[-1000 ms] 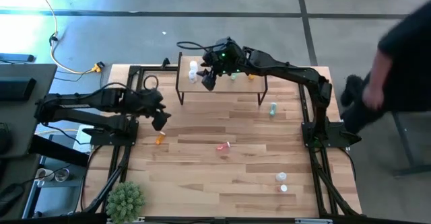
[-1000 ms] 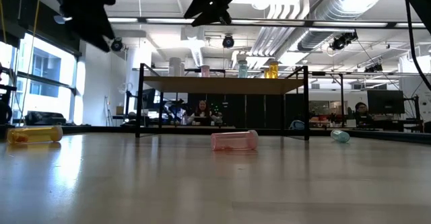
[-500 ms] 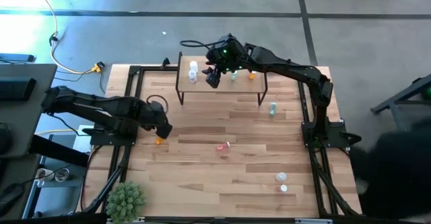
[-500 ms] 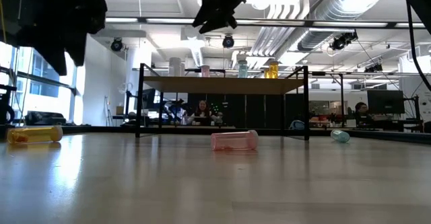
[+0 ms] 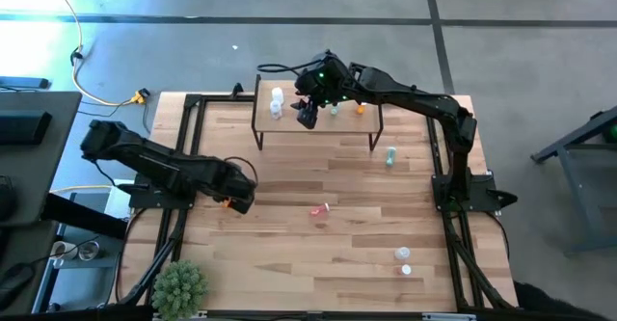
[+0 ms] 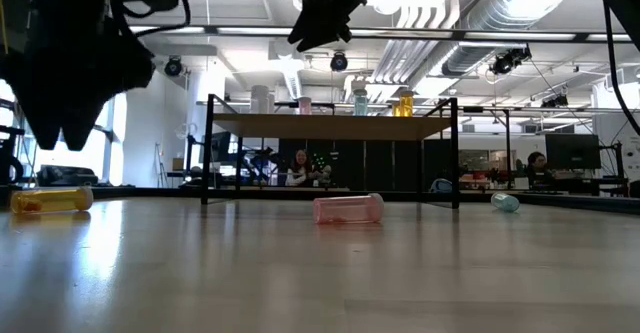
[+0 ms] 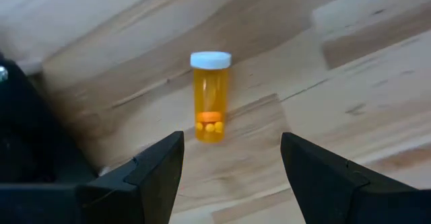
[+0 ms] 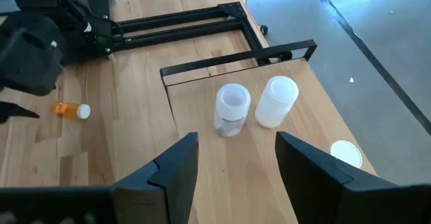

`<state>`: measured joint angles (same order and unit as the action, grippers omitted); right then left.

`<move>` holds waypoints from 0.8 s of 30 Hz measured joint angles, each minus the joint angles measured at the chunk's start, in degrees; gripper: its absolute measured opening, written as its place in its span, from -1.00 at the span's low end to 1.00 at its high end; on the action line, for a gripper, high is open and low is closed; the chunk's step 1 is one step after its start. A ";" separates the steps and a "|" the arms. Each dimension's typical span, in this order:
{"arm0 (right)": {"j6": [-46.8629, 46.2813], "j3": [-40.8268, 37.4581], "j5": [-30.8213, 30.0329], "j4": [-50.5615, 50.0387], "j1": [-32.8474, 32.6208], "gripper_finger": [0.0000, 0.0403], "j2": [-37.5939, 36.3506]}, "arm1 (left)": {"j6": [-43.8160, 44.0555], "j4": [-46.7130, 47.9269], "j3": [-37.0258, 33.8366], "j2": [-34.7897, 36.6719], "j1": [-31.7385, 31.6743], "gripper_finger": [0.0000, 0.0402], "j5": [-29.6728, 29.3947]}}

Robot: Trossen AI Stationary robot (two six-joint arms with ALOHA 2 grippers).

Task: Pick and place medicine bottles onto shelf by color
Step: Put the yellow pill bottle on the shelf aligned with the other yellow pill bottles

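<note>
Orange bottle (image 7: 211, 96) lying under open left claw (image 7: 232, 163), two white bottles (image 8: 232, 109) on shelf (image 8: 269, 163) before open right claw (image 8: 236, 158)

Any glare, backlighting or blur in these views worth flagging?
Low view: bright windows and ceiling lights leave the left gripper a dark silhouette. High view: washed-out patch on the floor at upper left. Left wrist view: slightly soft all over from motion. Right wrist view: evenly lit, sharp.
</note>
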<state>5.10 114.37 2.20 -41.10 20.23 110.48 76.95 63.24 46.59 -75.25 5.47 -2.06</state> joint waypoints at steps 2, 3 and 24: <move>0.32 0.00 0.18 -0.02 0.00 -0.07 0.00 | 0.50 -0.02 0.00 -2.19 0.31 0.18 0.36; 0.53 0.00 0.22 -0.02 0.00 -0.07 0.00 | 0.65 -0.02 0.00 -3.23 0.34 0.18 0.39; 2.91 0.00 0.24 -1.61 0.00 -0.07 -0.20 | -2.72 -4.14 0.07 -18.78 -2.08 0.18 3.58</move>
<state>8.01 114.37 2.44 -42.71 20.23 110.28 74.24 59.10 46.66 -94.03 3.39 1.53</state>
